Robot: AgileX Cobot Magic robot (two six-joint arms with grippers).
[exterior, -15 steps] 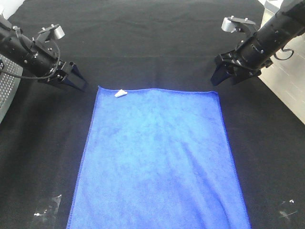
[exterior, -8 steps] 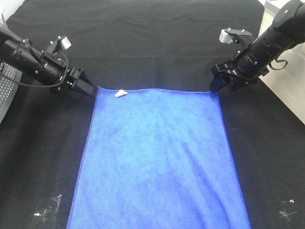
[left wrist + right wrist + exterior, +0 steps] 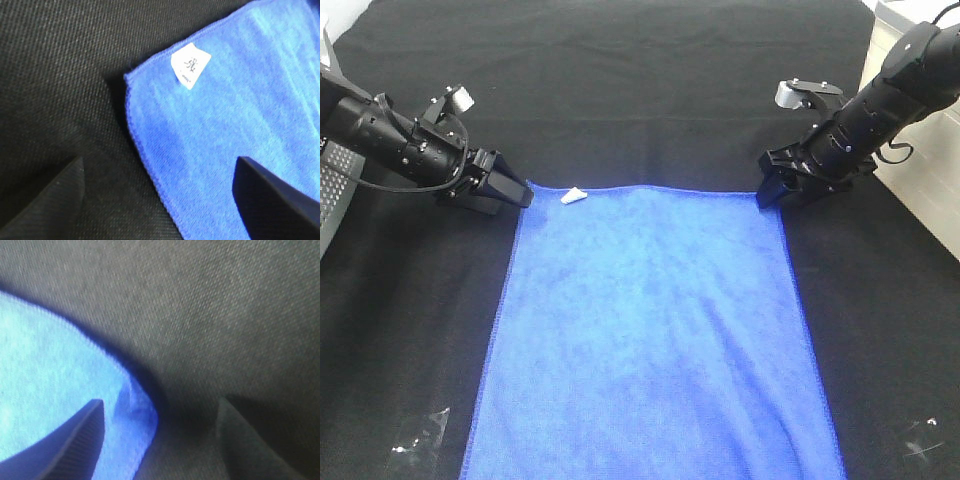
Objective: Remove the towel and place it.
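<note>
The towel (image 3: 650,330) was laid flat and lengthwise on the black table covering (image 3: 640,90), in the middle of the exterior view. Its far edge was seen running straight between the two grippers, and its near edge was cut off by the lower border of that view. The stitched side edges were seen to spread slightly apart toward the near end. Wide bare strips of black covering were left on both sides of the towel, and a deep bare band beyond its far edge.

The left gripper (image 3: 513,200) was held low at the far left corner with its jaws wide apart and nothing clamped. In the left wrist view one finger (image 3: 55,200) was seen over the black covering and the other over blue pile, the side edge lying between them. The right gripper (image 3: 772,190) was likewise spread at the far right corner, which lay slightly rumpled between the fingers; whether cloth was touched could not be told.

One towel was counted, one white tag (image 3: 574,195) just inside its far left corner, two grippers, and two pale marks (image 3: 420,435) near the covering's front corners.
</note>
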